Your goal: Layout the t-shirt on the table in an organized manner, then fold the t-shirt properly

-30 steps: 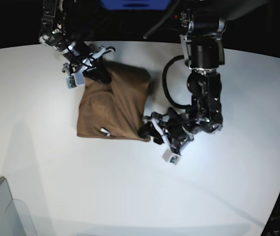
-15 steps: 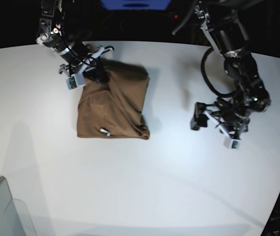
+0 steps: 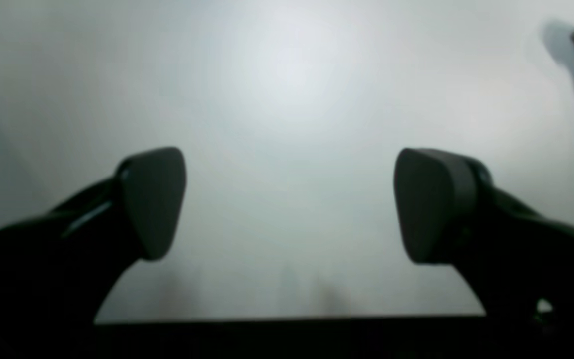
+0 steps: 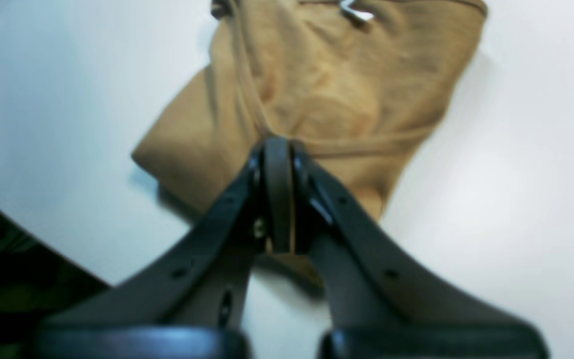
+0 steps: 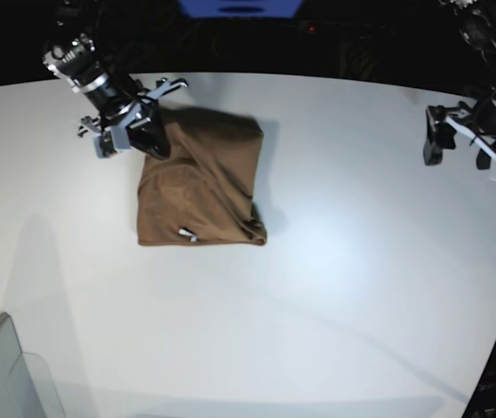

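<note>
No writing, brand, number or sign can be read anywhere in these views. The small white tag (image 5: 186, 233) on the brown t-shirt (image 5: 204, 183) is too small and blurred to show any lettering.

Surface: we see a large smooth white table (image 5: 335, 287) with a curved far edge against a dark background.
Garment on it: we find a plain brown short-sleeved cloth t-shirt (image 5: 204, 187) folded into a rough block, lying towards the far left of the surface.
Tag: we note a small white tag (image 5: 186, 233) near the shirt's near edge.
Corner: we see a grey translucent bin (image 5: 8, 379) at the near left.
</note>
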Action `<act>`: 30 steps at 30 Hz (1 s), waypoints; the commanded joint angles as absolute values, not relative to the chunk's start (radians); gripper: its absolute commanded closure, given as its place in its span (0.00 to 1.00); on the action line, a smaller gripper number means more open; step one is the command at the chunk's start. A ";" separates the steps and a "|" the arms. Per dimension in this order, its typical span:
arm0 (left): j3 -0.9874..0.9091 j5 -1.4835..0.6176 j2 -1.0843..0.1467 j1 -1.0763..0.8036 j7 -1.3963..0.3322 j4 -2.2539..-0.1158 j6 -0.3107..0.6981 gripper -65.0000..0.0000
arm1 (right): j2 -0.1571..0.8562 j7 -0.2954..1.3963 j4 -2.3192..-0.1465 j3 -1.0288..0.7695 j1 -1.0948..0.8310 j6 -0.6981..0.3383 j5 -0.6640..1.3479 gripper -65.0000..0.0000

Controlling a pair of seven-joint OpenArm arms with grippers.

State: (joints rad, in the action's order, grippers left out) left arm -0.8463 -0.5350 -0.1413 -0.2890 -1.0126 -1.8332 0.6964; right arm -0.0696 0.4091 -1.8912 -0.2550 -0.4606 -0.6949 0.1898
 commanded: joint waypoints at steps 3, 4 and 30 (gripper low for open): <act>-0.898 -0.584 -0.156 -0.369 -0.997 -1.870 0.698 0.00 | -0.071 0.394 -1.917 -0.344 -0.493 -0.698 0.206 1.00; -0.908 -0.585 -0.156 -0.395 -0.997 -1.877 0.698 0.00 | -0.071 0.394 -1.917 -0.367 -0.501 -0.698 0.206 1.00; -0.740 -0.180 -0.010 -0.627 -0.667 -1.503 0.698 1.00 | -0.099 0.653 -1.382 -1.110 -0.367 -0.698 0.088 1.00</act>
